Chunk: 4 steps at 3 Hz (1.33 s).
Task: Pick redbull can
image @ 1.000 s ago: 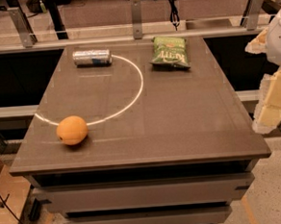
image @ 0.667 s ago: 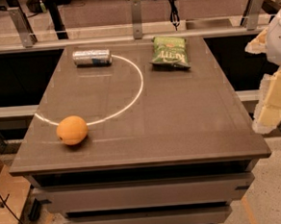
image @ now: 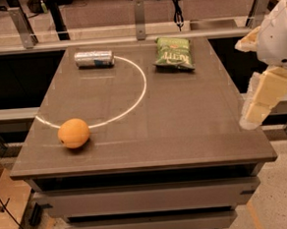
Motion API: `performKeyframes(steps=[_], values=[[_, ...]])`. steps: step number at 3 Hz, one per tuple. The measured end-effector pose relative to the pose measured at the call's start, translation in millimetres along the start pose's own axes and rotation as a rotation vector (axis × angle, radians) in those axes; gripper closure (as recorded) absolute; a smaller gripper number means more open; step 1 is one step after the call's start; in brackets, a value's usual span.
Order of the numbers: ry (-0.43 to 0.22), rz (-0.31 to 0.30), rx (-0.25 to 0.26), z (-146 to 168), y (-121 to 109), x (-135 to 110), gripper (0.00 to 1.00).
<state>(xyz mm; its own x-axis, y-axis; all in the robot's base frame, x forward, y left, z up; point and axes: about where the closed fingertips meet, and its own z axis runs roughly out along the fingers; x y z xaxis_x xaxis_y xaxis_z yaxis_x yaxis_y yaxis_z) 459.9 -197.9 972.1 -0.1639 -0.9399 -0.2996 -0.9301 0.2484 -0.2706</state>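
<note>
The redbull can (image: 94,59) is a slim silver can with a blue patch. It lies on its side at the far left of the brown table (image: 183,113), just outside a white arc painted on the top. My gripper (image: 259,100) hangs at the right edge of the view, off the table's right side and far from the can. It holds nothing that I can see.
An orange (image: 74,133) sits near the front left of the table. A green crisp bag (image: 174,52) lies flat at the far right. A railing with metal posts (image: 138,11) runs behind the table. A cardboard box (image: 4,205) stands on the floor at lower left.
</note>
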Motion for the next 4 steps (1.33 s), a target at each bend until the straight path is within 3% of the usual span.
performKeyframes(steps=[1,3,4], values=[[-0.141,0.019,0.002,25,-27,-24,0.0],[-0.21,0.033,-0.012,39,-31,-37,0.0],[-0.336,0.03,-0.001,58,-52,-75,0.0]])
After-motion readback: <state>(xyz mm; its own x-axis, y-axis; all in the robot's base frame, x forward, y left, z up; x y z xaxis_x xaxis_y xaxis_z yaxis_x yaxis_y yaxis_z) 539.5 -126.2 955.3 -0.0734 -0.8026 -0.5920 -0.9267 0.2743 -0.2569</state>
